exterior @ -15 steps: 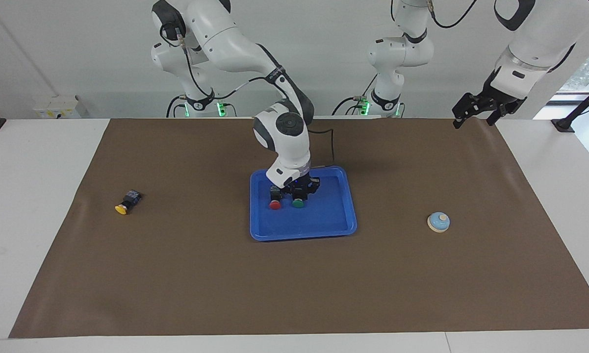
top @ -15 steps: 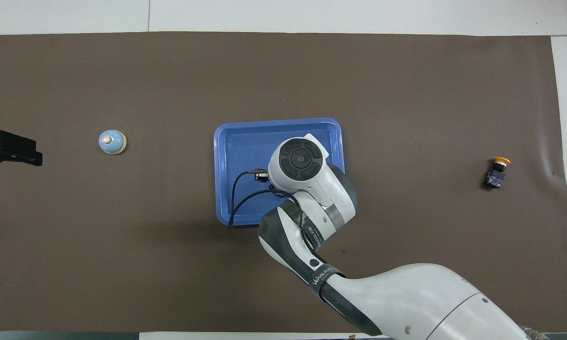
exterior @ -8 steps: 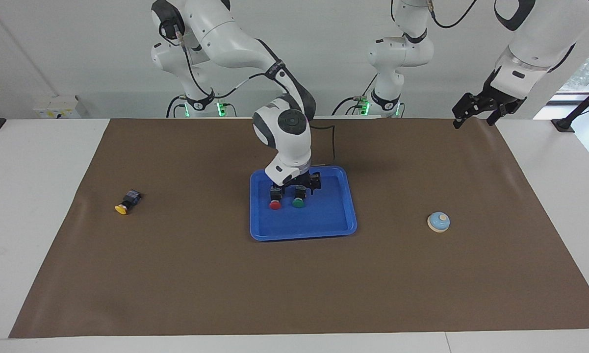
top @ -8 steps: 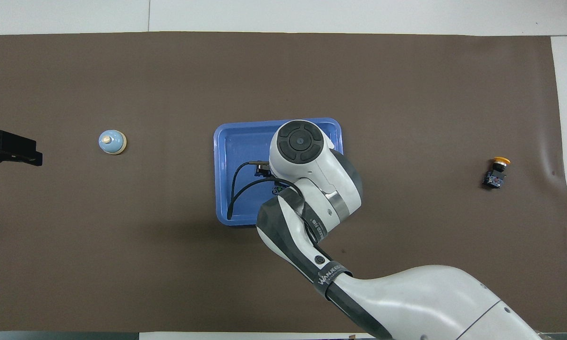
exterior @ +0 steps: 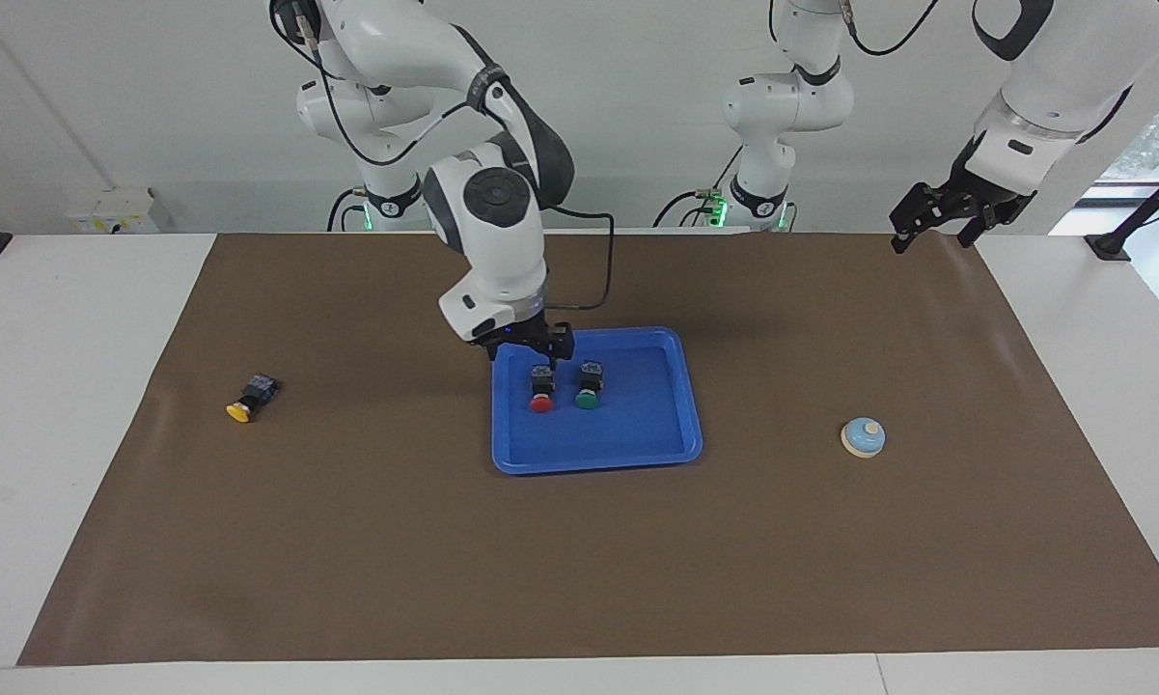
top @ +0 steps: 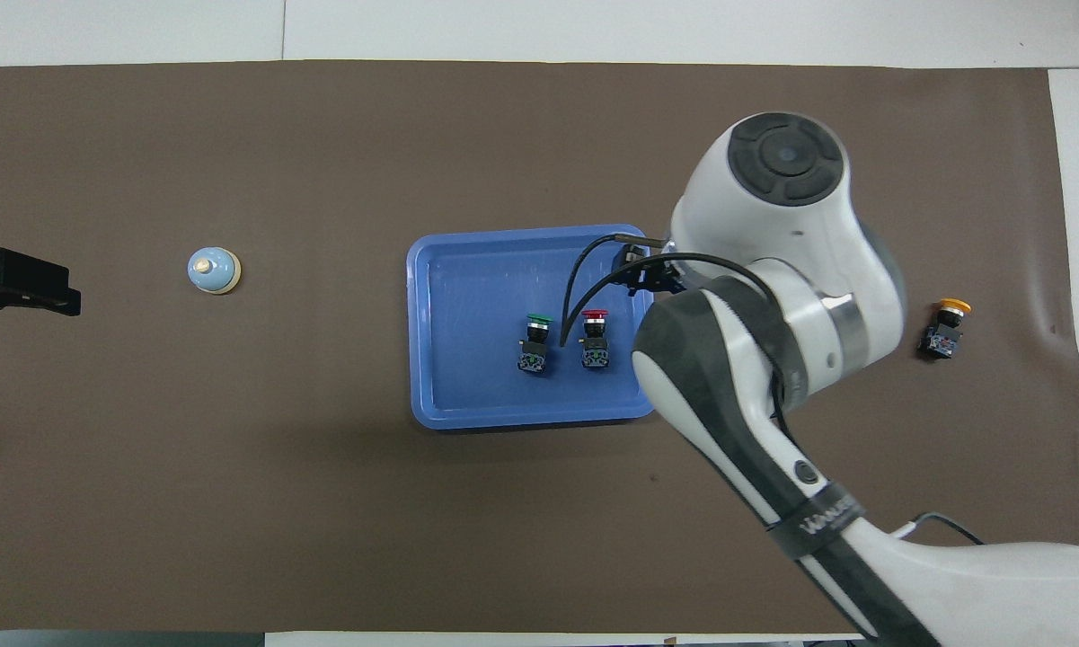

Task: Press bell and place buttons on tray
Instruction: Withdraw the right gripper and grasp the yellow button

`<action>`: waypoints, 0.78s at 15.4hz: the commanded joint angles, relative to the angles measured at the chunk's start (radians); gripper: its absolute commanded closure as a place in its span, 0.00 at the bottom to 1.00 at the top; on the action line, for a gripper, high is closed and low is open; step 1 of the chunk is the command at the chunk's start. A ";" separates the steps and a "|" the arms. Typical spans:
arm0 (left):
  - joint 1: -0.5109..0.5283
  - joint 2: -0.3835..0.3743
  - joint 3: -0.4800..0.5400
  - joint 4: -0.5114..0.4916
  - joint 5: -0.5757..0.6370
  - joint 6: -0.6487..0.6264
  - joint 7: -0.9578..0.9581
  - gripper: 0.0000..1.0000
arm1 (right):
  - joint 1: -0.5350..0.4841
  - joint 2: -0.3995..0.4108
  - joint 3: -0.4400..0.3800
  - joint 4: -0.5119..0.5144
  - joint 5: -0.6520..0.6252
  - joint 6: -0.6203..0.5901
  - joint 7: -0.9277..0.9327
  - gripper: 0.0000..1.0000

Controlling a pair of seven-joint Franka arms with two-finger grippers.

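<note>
Jaws empty; tray holds two buttons (red, green)

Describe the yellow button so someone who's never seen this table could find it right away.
Start at the blue tray in the middle of the brown mat, then go toward the right arm's end of the table. The yellow button lies alone there on the mat. Unlike the red button and green button, it is outside the tray and has a yellow cap.

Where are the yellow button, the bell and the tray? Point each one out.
yellow button (exterior: 239, 412), facing view, on its yellow cap.
bell (exterior: 863, 436), facing view, on its blue dome.
tray (top: 467, 296), overhead view, on its bare floor.
</note>
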 commanded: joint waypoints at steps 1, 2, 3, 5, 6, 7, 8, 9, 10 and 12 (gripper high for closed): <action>-0.015 -0.010 0.012 -0.008 0.001 -0.012 -0.013 0.00 | -0.119 -0.044 0.011 -0.032 -0.013 -0.055 -0.119 0.00; -0.015 -0.010 0.012 -0.008 0.001 -0.012 -0.013 0.00 | -0.156 -0.050 0.009 -0.034 -0.015 -0.070 -0.141 0.00; -0.015 -0.012 0.012 -0.008 0.001 -0.012 -0.013 0.00 | -0.195 -0.052 0.009 -0.040 -0.027 -0.077 -0.150 0.00; -0.015 -0.010 0.012 -0.008 0.001 -0.012 -0.013 0.00 | -0.268 -0.066 0.009 -0.078 -0.062 -0.064 -0.214 0.00; -0.015 -0.010 0.012 -0.008 0.001 -0.012 -0.013 0.00 | -0.298 -0.070 0.009 -0.095 -0.071 -0.055 -0.254 0.00; -0.015 -0.012 0.012 -0.008 0.001 -0.012 -0.013 0.00 | -0.335 -0.074 0.009 -0.112 -0.076 -0.038 -0.279 0.00; -0.015 -0.010 0.012 -0.008 0.001 -0.012 -0.013 0.00 | -0.361 -0.083 0.009 -0.138 -0.087 -0.017 -0.287 0.00; -0.015 -0.012 0.012 -0.008 0.001 -0.012 -0.013 0.00 | -0.389 -0.098 0.009 -0.180 -0.110 0.012 -0.294 0.00; -0.015 -0.012 0.012 -0.008 0.001 -0.012 -0.013 0.00 | -0.412 -0.115 0.009 -0.228 -0.130 0.055 -0.298 0.00; -0.015 -0.010 0.012 -0.008 0.001 -0.012 -0.013 0.00 | -0.461 -0.150 0.009 -0.338 -0.141 0.176 -0.314 0.00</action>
